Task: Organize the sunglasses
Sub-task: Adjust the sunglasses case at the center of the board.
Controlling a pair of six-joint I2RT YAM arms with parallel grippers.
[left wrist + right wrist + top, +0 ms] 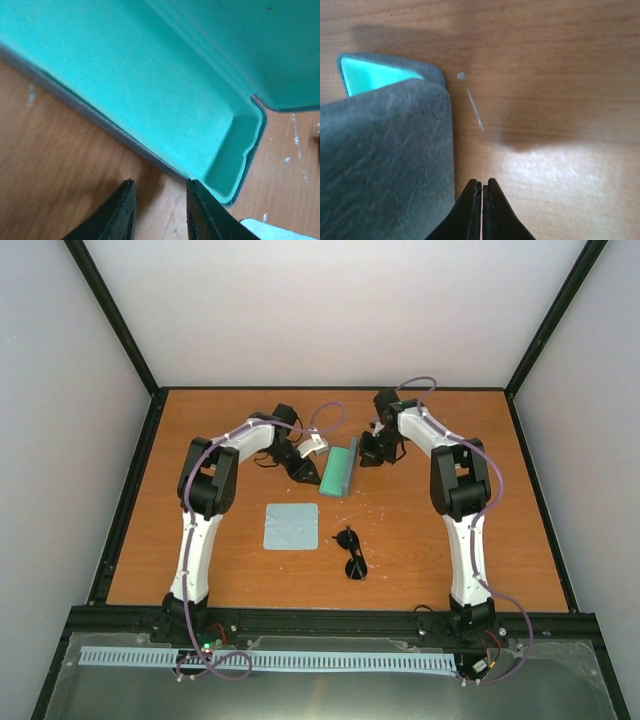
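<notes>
The black sunglasses (pixel 351 552) lie on the table near the front middle, apart from both grippers. The grey-blue case (pixel 339 469) stands open at the back middle, its green lining showing (pixel 165 95). My left gripper (pixel 301 468) is just left of the case, open and empty, its right fingertip (pixel 196 192) at the case's near edge. My right gripper (pixel 366 452) is just right of the case, shut on nothing, beside the grey outer shell (pixel 380 160). A sliver of the sunglasses shows at the right edge of the left wrist view.
A pale blue square cloth (pixel 291 526) lies flat left of the sunglasses; its corner shows in the left wrist view (pixel 280 231). Black frame rails border the wooden table (pixel 420 530). White walls stand behind and at both sides.
</notes>
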